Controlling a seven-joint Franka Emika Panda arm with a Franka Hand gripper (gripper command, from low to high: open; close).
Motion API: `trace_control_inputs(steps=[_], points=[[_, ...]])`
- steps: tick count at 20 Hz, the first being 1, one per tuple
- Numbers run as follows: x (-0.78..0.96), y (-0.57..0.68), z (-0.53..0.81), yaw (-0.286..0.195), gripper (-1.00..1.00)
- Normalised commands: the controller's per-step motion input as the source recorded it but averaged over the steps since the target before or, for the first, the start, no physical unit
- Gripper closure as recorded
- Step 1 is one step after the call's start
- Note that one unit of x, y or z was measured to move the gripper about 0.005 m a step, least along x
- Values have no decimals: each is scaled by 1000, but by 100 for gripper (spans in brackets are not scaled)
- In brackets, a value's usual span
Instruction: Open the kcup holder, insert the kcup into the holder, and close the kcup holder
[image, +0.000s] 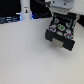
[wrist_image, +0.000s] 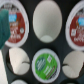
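Observation:
The kcup holder (image: 61, 36) is a black boxy unit at the exterior view's right, with a drawer pulled out and its pod slots showing. My gripper (image: 59, 20) hangs directly over the open drawer. In the wrist view the kcup (wrist_image: 45, 64), with its bright green top, sits in a round slot of the holder (wrist_image: 58, 45), apart from my fingers. One teal fingertip (wrist_image: 4, 27) shows at the picture's edge; the other is out of frame. The jaws stand wide and hold nothing.
Pods with red lids (wrist_image: 14, 25) (wrist_image: 77, 25) fill nearby slots, and several slots (wrist_image: 46, 22) are empty. A tall white post (image: 25, 12) stands at the back of the white table (image: 25, 60), at the exterior view's left.

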Motion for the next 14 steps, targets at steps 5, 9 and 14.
trace_control_inputs(steps=[5, 9, 14], points=[[596, -277, -93, 52, -100], [515, -110, -149, 71, -100], [352, 24, -224, 126, -100]])
